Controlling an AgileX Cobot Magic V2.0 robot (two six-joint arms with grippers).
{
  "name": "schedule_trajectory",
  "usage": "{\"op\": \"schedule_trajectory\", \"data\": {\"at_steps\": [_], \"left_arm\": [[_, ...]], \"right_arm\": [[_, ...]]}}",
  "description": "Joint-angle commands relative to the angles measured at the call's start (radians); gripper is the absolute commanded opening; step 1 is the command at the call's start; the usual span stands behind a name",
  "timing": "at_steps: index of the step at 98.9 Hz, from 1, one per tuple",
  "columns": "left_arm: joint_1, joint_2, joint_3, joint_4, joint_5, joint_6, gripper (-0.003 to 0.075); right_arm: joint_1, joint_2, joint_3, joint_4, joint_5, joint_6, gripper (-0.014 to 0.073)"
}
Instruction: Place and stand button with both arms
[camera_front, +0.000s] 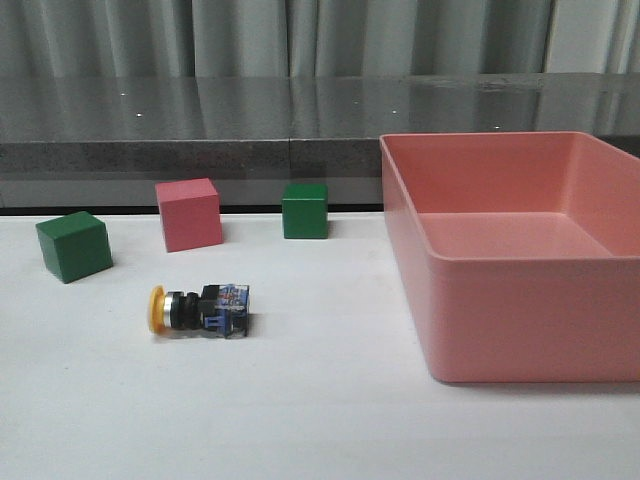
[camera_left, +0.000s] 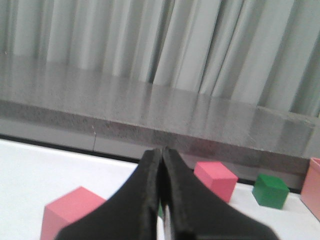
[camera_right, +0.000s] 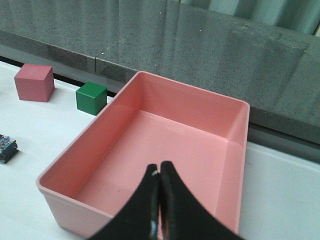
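Observation:
The button lies on its side on the white table, left of centre, with its yellow cap to the left and its blue block base to the right. Only its base shows in the right wrist view. Neither arm shows in the front view. My left gripper is shut and empty, above the table near the cubes. My right gripper is shut and empty, above the near part of the pink bin. The button is hidden in the left wrist view.
The big pink bin stands at the right. Behind the button stand a green cube, a pink cube and a second green cube. The left wrist view shows one more pink cube. A grey ledge runs along the back.

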Motion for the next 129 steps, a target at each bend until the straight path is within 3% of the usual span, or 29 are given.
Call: {"op": "schedule_trajectory", "data": {"at_steps": [1,15,26,51,69,76,86,103,120,129], "left_arm": [[0.000,0.000,-0.057,-0.043,0.032,-0.010,-0.0020],[0.000,0.148,-0.215,-0.043,0.251,-0.010,-0.0020],[0.000,0.375,-0.359,-0.034,0.414,0.012,-0.0020],[0.000,0.901,-0.709,-0.043,0.700,0.311,-0.0020],[0.000,1.190,-0.888,-0.065,0.807,0.403,-0.0018],[0.000,1.286,-0.938,-0.128,0.820,0.510,-0.0018],[0.000,1.407,-0.991,-0.298,0.869,0.785,0.0000],[0.000,1.526,-1.024,-0.570,0.938,1.158,0.0141],[0.000,1.550,-1.024,-0.670,0.932,1.474,0.0453],[0.000,1.550,-1.024,-0.716,0.924,1.637,0.0553]], "right_arm": [[-0.013,0.001,-0.026,0.008,-0.052,0.002,-0.0060],[-0.013,0.001,-0.026,0.007,-0.041,0.002,-0.0060],[-0.013,0.001,-0.026,0.007,-0.041,0.002,-0.0060],[-0.013,0.001,-0.026,0.007,-0.037,0.002,-0.0060],[-0.013,0.001,-0.026,0.007,-0.033,0.002,-0.0060],[-0.013,0.001,-0.026,0.007,-0.033,0.002,-0.0060],[-0.013,0.001,-0.026,0.007,-0.033,0.002,-0.0060],[-0.013,0.001,-0.026,0.007,-0.031,0.002,-0.0060],[-0.013,0.001,-0.026,0.007,-0.030,0.002,-0.0060],[-0.013,0.001,-0.026,0.007,-0.030,0.002,-0.0060]]}}
